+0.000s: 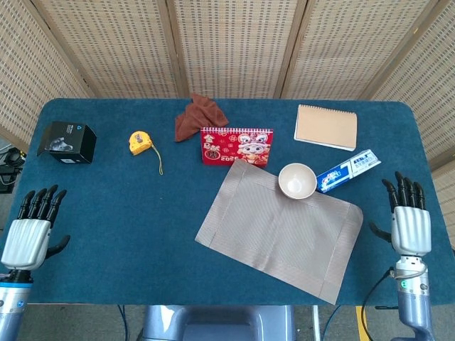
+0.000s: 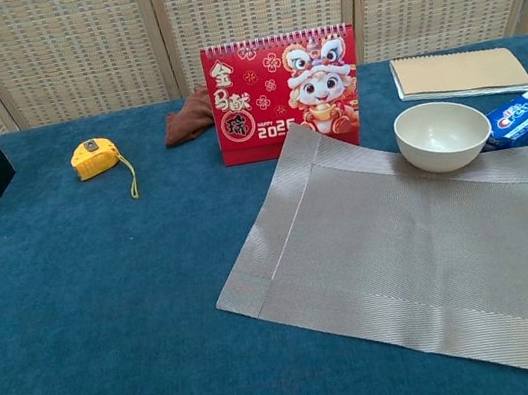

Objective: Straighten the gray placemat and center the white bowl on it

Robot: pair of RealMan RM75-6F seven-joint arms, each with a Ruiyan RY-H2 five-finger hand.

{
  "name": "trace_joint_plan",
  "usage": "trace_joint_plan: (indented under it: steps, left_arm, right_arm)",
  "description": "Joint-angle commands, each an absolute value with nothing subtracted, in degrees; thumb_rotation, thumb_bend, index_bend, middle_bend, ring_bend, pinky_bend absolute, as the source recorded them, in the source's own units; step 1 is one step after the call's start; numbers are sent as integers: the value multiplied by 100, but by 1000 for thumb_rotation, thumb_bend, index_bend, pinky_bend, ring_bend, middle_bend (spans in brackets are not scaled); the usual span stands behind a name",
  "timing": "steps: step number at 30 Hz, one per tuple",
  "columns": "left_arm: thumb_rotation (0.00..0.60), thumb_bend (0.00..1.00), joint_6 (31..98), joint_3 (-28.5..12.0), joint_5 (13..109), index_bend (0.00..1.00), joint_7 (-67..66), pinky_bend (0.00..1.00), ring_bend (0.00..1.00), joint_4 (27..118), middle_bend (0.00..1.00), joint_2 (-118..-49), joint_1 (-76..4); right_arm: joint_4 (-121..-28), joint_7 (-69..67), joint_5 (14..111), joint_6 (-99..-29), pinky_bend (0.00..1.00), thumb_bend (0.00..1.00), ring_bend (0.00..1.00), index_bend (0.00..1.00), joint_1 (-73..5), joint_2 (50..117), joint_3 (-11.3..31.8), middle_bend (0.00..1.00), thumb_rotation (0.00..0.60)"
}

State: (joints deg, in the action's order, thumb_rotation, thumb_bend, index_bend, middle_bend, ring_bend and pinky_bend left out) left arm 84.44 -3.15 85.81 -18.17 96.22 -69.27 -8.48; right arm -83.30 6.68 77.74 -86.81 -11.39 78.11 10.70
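Gray placemat lying skewed on the table; white bowl on its far edge. Left hand and right hand empty, fingers spread.

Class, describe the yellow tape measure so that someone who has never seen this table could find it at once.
Start at the blue table and go to its far left part. Between the black box and the brown cloth lies the tape measure. It is the only yellow thing there, small and rounded, with a thin cord trailing toward the near edge.
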Motion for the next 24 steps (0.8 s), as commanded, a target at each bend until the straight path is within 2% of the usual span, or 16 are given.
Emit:
trace_joint_plan:
  steps: [1,5,10,18,24]
  left_arm:
    - [600,217,8346,-304,8742,37,-1826,0,0,9694,0,-6946,-969]
    - [600,211,8122,-334,8944,60,-1885,0,0,9740,0,-7012,-1209]
    - [600,86,7715,-503,8997,80,-2130,0,0,9765,0,-7176,-1621]
    - [600,82,6829,-802,8885,126,-2458,0,0,9603,0,-7643,-2449]
    - [600,82,6258,-864,8781,144,-2624,0,0,9227,0,-8116,-2964]
  right_arm:
    - [-8485,460,8030,-8884,0,180,0,159,-992,7662,947,0,600]
    - [-8550,276,8149,-8963,0,180,0,159,-948,7568,943,0,600]
    - [-8626,97,8215,-8998,0,180,0,160,-909,7459,964,0,600]
    - [-8706,-104,8295,-9029,0,178,0,169,-880,7368,993,0,600]
    - [-8734,-235,8263,-8988,0,172,0,173,-873,7306,1032,0,600]
